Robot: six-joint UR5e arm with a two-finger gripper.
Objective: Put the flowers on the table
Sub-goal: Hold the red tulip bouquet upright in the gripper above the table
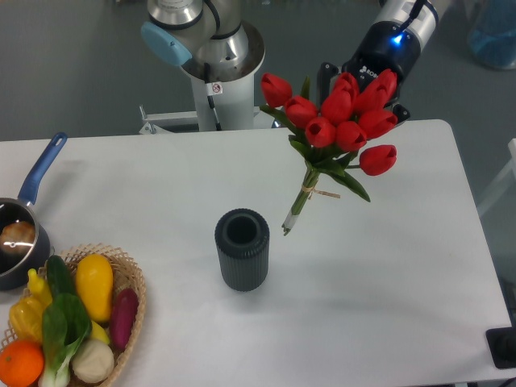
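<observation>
I've got the flowers (343, 121) up in the air over the back right of the counter (387, 282), blooms at the hand (360, 87), stems slanting down-left with the cut ends hanging just beside the dark ribbed vase (242, 249), apart from it. The stem tips hover above the counter. Hand mostly hidden behind the red heads; fingers seem closed on the bunch up near the blooms, since nothing else holds it up, but I can't see the contact itself. Judgement on handling: light bunch, soft petals and leaves, thin stems that flex, string (310, 190) tie keeps them together. Top-heavy, so it will flop once released. The tied stem section looks like the firmest place to grip; squeezing the heads risks crushing them. Free counter right of the vase looks like a fair drop spot. Basket of vegetables (76, 318) and pot (16, 234) at left, well apart.
</observation>
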